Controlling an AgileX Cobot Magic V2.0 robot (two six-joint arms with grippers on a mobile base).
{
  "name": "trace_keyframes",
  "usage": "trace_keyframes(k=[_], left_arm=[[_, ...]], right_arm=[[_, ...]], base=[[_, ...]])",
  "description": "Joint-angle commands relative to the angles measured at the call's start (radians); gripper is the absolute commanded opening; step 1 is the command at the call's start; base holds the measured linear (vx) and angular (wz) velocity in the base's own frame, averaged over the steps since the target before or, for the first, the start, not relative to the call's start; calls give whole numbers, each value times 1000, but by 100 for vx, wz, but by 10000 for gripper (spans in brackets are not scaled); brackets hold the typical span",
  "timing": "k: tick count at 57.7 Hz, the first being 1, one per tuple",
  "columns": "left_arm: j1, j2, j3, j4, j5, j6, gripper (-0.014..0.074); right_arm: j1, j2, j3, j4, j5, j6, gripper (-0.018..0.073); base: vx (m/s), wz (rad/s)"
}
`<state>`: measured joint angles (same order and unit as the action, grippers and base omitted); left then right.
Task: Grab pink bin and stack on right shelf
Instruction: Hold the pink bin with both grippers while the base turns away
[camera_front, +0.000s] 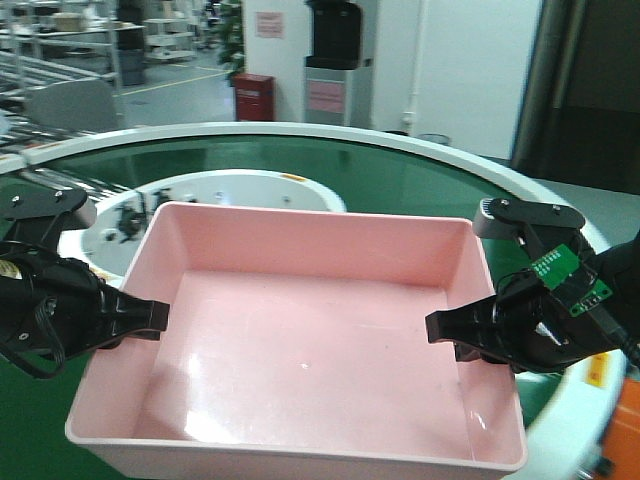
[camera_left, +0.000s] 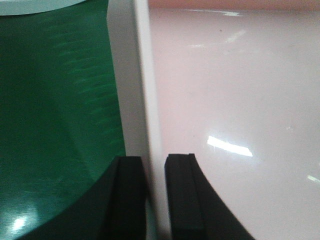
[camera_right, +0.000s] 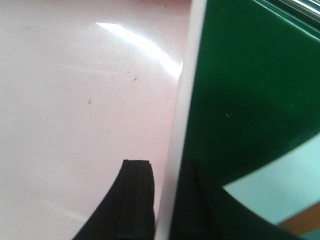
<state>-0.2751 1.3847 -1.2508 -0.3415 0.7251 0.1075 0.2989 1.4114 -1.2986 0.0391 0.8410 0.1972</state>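
Grasp step: my left hand (camera_front: 150, 318) and right hand (camera_front: 440, 325) clamp opposite walls of the pink bin (camera_front: 300, 350) over the green belt (camera_front: 400, 170); next likely needs a level, matched carry to the right.

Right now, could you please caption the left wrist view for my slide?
Left gripper clamps the pink bin by its side wall; green conveyor belt outside.

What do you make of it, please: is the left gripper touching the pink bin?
Touching. The left wrist view shows the left gripper straddling the side wall of the pink bin, with its jaws closed against that wall at the tips on both sides.
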Motion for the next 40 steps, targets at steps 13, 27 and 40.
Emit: trace_keyframes(k=[13, 27, 40], left_arm=[[3, -38, -32, -22, -74, 13, -1], [3, -38, -32, -22, -74, 14, -1], [3, -38, -32, -22, -74, 14, -1]], right_arm=[[-10, -40, -33, -25, -61, -29, -8], [-10, -40, -33, -25, -60, -29, -8], [-10, -40, -33, -25, -60, -29, -8]], base=[[-23, -54], [-21, -59], [-18, -58]])
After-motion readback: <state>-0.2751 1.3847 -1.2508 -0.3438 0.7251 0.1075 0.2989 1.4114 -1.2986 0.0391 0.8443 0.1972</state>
